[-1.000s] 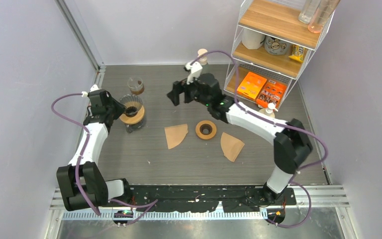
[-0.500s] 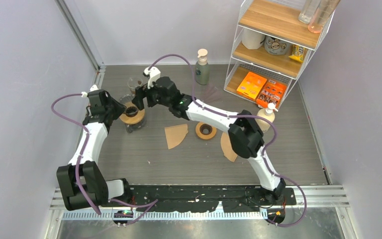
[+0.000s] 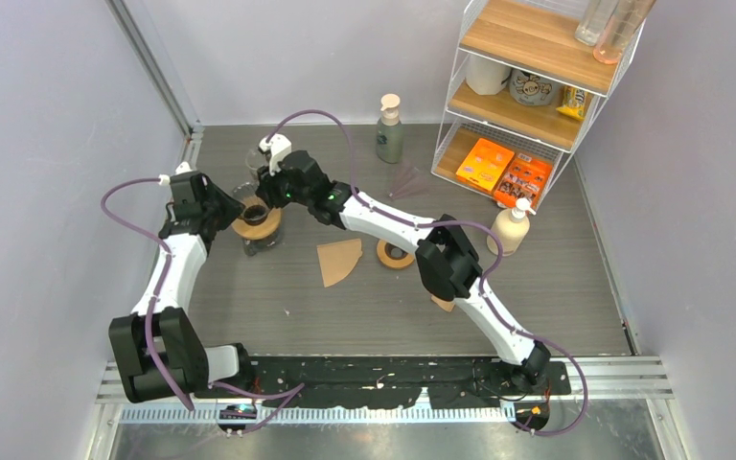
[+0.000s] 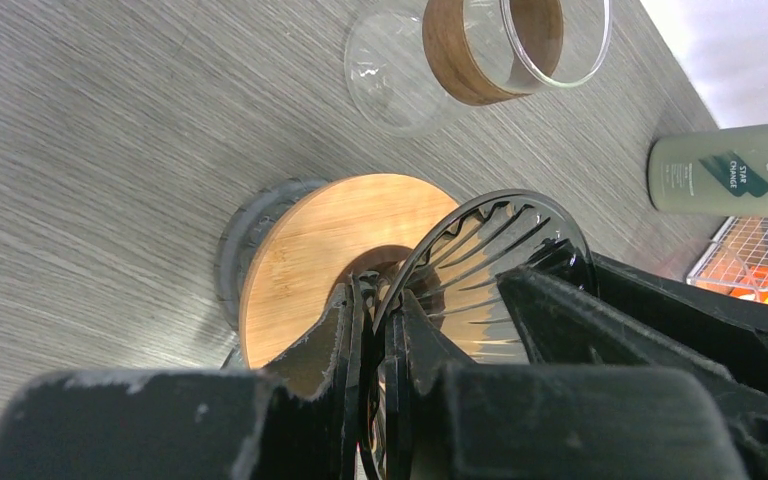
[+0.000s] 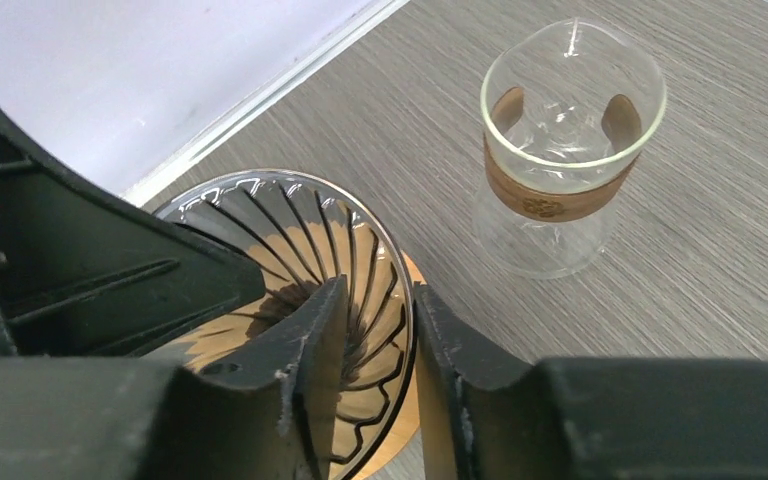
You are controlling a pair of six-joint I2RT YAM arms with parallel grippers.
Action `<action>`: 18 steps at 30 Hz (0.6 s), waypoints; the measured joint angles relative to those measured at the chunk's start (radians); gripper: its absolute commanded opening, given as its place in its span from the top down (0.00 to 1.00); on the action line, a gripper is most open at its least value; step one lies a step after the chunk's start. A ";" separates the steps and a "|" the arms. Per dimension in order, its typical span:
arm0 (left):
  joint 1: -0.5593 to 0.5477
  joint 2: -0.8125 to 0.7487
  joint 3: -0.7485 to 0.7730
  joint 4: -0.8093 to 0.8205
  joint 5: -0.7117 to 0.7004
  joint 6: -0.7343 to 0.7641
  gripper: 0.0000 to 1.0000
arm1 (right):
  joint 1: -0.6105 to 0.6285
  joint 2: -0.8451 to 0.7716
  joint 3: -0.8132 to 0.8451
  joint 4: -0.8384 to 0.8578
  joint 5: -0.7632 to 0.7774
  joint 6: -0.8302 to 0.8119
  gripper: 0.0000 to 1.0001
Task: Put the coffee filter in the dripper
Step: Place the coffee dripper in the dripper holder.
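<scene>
- We see the left gripper (image 4: 375,300) with its two black fingers (image 4: 332,345) drawn almost together. They pinch the rim of the clear ribbed glass dripper with a round bamboo collar (image 4: 490,262), and only the thin glass wall lies between the pads.
- The right gripper (image 5: 380,292) sets one finger inside the dripper and the other outside it. Its fingers (image 5: 310,350) straddle the rim at a narrow spread, and we cannot tell whether they press the glass or merely flank it.
- From above, the grippers meet the dripper from opposite sides, the left at its 9 o'clock and the right at its 1 o'clock.
- The dripper stands on a dark round vessel (image 3: 257,240) at about 10 o'clock on the table.
- The flat brown paper coffee filter (image 3: 338,261) lies on the table at the dripper's 4 o'clock, apart from it and touched by neither gripper.
- A second brown filter (image 3: 441,303) peeks out from under the right arm, further toward 4 o'clock.
- A small tan wooden ring (image 3: 395,254) lies just beside the first filter, at its 3 o'clock.
- A clear glass cup with a brown wooden band (image 5: 570,130) stands near the dripper at its 12 o'clock.
- The surface is a grey wood-grain table top (image 3: 278,316), enclosed by pale lilac walls (image 3: 48,144).
- At the table's 12 o'clock stands a grey-green pump bottle (image 3: 389,134).
- At 2 o'clock is a white wire shelf with wooden boards (image 3: 522,43) holding orange boxes (image 3: 503,171), with a cream pump bottle (image 3: 508,230) near its foot.
</scene>
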 measured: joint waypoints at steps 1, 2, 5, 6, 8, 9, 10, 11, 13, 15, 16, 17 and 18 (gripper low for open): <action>0.001 0.003 0.005 -0.006 0.002 0.001 1.00 | -0.001 0.000 0.000 0.002 0.003 0.002 0.73; 0.001 0.008 0.013 -0.016 0.004 0.005 1.00 | -0.003 0.001 0.000 0.001 0.005 0.004 0.76; 0.000 0.016 0.028 -0.036 0.004 0.015 1.00 | -0.006 0.002 0.000 0.002 0.015 0.022 0.83; 0.000 0.020 0.032 -0.042 0.004 0.018 1.00 | -0.007 0.002 0.000 0.002 0.014 0.032 0.86; 0.000 0.025 0.037 -0.046 0.011 0.021 1.00 | -0.008 0.003 0.000 0.002 0.011 0.029 0.90; 0.000 0.028 0.041 -0.050 0.011 0.023 1.00 | -0.008 0.003 0.000 0.002 0.012 0.029 0.92; 0.000 0.031 0.045 -0.054 0.012 0.024 1.00 | -0.008 0.004 0.000 0.002 0.012 0.030 0.94; 0.000 0.033 0.048 -0.058 0.012 0.025 1.00 | -0.009 0.004 0.000 0.002 0.012 0.031 0.95; 0.000 0.036 0.053 -0.063 0.012 0.028 1.00 | -0.009 0.004 -0.002 0.002 0.012 0.033 0.95; 0.000 0.038 0.055 -0.067 0.012 0.030 1.00 | -0.010 0.004 -0.002 0.001 0.013 0.034 0.95; 0.000 0.039 0.056 -0.068 0.011 0.031 1.00 | -0.010 0.004 -0.003 0.001 0.013 0.034 0.95; 0.000 0.039 0.057 -0.069 0.011 0.031 1.00 | -0.010 0.004 -0.004 0.002 0.013 0.034 0.95; 0.000 0.041 0.058 -0.070 0.009 0.031 1.00 | -0.010 0.004 -0.004 0.001 0.012 0.035 0.95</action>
